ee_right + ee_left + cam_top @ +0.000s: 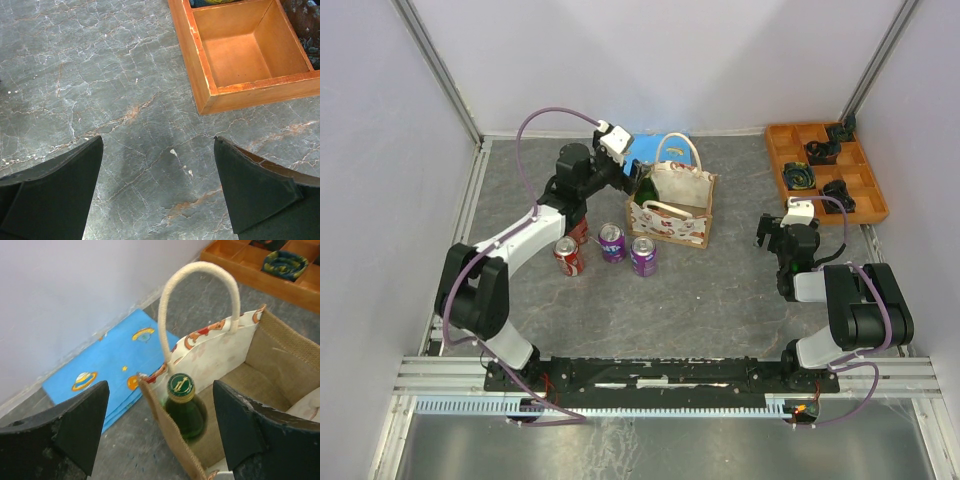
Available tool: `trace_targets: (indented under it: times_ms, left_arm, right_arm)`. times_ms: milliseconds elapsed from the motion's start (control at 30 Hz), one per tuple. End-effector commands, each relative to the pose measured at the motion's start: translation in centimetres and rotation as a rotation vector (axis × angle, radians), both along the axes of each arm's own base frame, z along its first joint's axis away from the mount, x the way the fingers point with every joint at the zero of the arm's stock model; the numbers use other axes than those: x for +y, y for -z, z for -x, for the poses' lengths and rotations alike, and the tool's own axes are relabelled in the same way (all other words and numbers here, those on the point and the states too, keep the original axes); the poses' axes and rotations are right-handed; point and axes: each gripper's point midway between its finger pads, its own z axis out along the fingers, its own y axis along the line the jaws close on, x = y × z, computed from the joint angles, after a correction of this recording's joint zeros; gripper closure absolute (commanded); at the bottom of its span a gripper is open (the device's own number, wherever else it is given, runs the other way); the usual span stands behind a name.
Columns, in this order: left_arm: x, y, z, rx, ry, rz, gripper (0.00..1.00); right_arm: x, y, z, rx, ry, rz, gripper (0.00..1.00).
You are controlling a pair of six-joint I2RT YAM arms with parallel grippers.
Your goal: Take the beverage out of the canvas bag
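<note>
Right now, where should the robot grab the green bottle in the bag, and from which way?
Grab the green glass bottle by its narrow neck, just under the cap, coming in nearly level from the left. It stands upright in a corner of the beige canvas bag, whose walls crowd its body; only the top is free.

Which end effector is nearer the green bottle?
Left. The left end effector hangs open over the green bottle in the canvas bag; the right end effector sits apart, beside the orange tray.
</note>
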Motion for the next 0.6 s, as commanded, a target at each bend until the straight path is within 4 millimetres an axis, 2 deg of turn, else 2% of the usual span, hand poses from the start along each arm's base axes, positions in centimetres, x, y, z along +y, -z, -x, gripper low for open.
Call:
trace_targets:
  times_ms: [0,300,567]
  left_arm:
    - [-1.8,-5.0,-0.1,-0.188,0.112,0.166,0.09]
    - [-3.6,-3.3,-0.3,-0.190,0.214,0.178,0.06]
    - [-4.1,-2.1,-1.3,-0.181,0.217,0.174,0.08]
  right_arm:
    - [0.0,-1.7,-1.1,-0.058,-0.006,0.009,0.01]
    - [0.0,-1.7,-1.1,-0.057,-0.006,0.008,0.01]
    - [0.0,-1.7,-1.1,-0.058,-0.005,0.009,0.01]
